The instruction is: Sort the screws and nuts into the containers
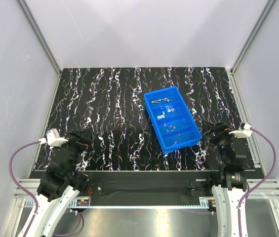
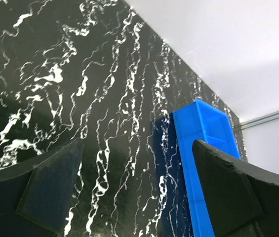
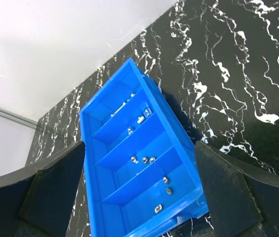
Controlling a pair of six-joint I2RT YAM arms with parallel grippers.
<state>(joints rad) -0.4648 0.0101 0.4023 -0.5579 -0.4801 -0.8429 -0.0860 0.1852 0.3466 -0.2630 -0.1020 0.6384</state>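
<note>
The bright blue tray stands right of centre on the black marbled table; it also shows in the right wrist view and edge-on in the left wrist view. A few screws lie in its far compartment. Nuts lie in the second compartment, and more nuts in the third and nearest. My left gripper is open and empty at the near left. My right gripper is open and empty just right of the tray's near end.
White walls with aluminium posts enclose the table on three sides. The black table front edge runs between the two arm bases. Bare marbled surface lies left of the tray.
</note>
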